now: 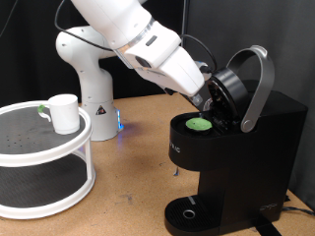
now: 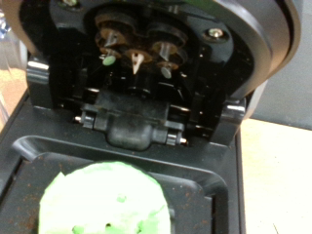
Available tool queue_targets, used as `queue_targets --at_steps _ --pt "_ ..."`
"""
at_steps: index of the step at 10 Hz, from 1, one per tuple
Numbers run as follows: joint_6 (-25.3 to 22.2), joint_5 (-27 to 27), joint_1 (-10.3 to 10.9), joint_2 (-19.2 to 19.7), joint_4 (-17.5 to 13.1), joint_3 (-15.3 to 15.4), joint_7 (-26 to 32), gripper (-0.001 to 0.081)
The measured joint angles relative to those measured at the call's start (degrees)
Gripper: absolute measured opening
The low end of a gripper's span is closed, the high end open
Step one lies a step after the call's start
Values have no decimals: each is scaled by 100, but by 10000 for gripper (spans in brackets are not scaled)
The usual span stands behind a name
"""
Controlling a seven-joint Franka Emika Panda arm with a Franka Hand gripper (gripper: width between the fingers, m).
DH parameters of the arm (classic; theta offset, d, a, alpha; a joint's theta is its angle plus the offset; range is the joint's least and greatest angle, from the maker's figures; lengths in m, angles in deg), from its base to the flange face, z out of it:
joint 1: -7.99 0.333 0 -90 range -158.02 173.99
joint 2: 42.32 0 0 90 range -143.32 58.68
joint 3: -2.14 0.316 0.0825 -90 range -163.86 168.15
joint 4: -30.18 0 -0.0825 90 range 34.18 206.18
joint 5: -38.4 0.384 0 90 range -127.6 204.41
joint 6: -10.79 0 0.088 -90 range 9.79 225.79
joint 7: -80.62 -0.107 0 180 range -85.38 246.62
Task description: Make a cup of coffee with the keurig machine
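The keurig machine point(image 1: 251, 147) stands at the exterior view's right with its lid raised and the silver handle point(image 1: 259, 84) tipped back. A pod with a green top point(image 1: 201, 124) sits in the round brew head. My gripper point(image 1: 208, 99) hovers just above the pod, in front of the open lid. In the wrist view the green pod top point(image 2: 102, 200) fills the near edge below the lid's underside point(image 2: 136, 58); my fingers do not show there. The white cup point(image 1: 64, 112) stands on a tiered stand at the exterior view's left, far from the gripper.
The white round two-tier stand point(image 1: 39, 149) holds the cup. The arm's white base point(image 1: 89, 79) rises behind it. The round drip tray point(image 1: 187, 212) at the machine's foot has nothing on it.
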Motion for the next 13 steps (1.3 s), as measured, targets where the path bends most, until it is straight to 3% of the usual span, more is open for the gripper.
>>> queue_targets --at_steps 3,6,9,13 --pt "21 70 -32 -31 52 -28 4 805" --pt "-413 223 -168 -425 38 -220 -27 805" --pt "-745 205 -303 -789 -136 -299 -473 805" --pt "-1222 94 -403 -888 -358 -375 -607 805"
